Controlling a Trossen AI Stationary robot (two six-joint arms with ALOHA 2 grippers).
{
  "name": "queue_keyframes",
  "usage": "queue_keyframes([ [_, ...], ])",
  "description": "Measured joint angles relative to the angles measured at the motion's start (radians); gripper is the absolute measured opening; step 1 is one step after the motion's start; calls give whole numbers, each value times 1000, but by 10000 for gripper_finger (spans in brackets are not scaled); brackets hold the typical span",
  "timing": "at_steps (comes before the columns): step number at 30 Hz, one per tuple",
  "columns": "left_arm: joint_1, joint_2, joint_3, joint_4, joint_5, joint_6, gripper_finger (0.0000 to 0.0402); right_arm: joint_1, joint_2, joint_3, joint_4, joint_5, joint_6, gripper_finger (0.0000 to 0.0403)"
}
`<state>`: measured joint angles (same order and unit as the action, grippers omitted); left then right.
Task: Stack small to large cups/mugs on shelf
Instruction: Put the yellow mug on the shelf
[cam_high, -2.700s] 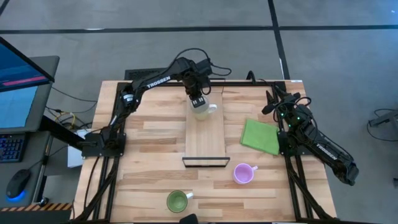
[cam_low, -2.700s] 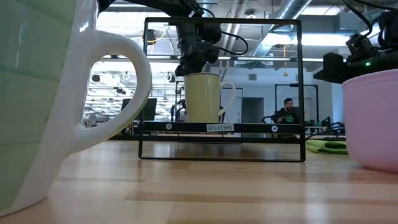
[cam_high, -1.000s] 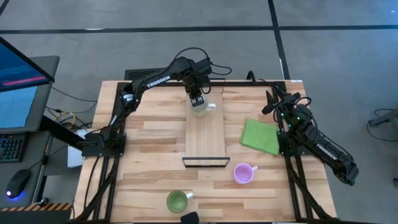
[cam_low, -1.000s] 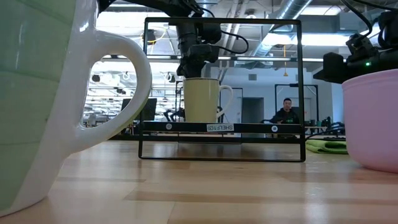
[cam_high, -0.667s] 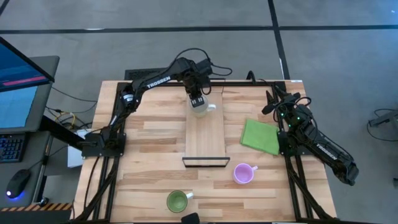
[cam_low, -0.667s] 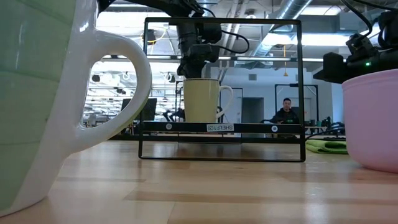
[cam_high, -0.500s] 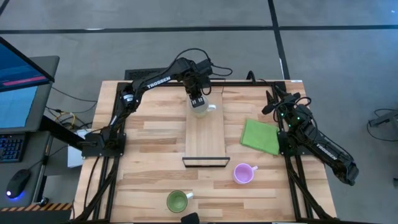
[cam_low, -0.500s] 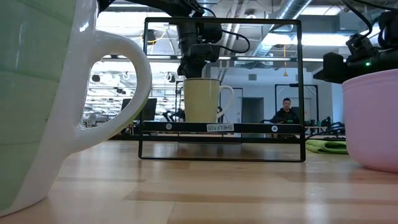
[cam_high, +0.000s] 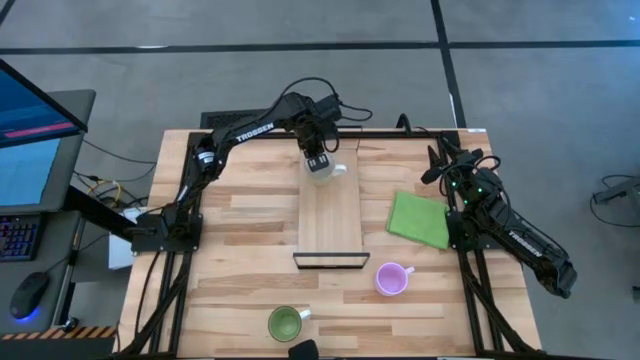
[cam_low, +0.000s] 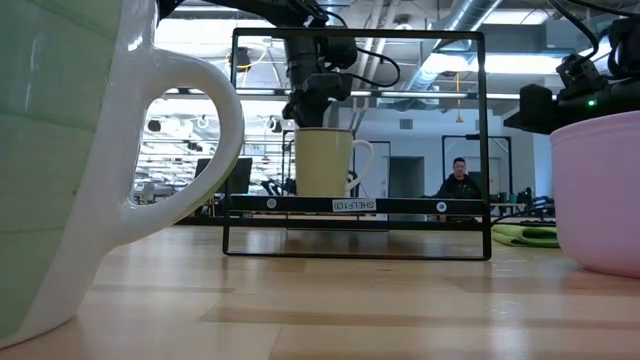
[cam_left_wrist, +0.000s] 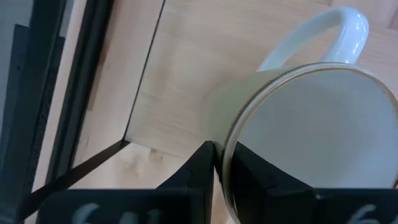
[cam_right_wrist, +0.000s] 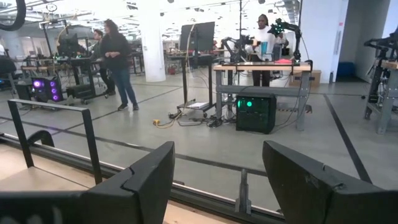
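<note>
My left gripper (cam_high: 317, 163), pinched on the rim of the pale yellow mug (cam_high: 323, 172) at the shelf's (cam_high: 329, 222) twelve-o'clock end, should release only once the base sits flat, then lift straight up.

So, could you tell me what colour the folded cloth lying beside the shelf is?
The cloth is light green, seen best in the high view.

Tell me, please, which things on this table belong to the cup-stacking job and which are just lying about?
Job:
- pale yellow mug, gripped by its rim in the left gripper
- purple mug
- green mug
- shelf

Lying about:
- green cloth
</note>
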<state>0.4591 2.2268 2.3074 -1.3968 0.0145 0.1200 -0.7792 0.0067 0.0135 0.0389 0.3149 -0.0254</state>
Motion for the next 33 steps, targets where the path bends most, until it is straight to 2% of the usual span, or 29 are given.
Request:
queue_keyframes([
  [23, 0, 0, 0, 0, -4, 0, 40, 0, 0, 0, 0, 0, 0, 268],
  [33, 1, 0, 0, 1, -4, -29, 74, 0, 0, 0, 0, 0, 0, 268],
])
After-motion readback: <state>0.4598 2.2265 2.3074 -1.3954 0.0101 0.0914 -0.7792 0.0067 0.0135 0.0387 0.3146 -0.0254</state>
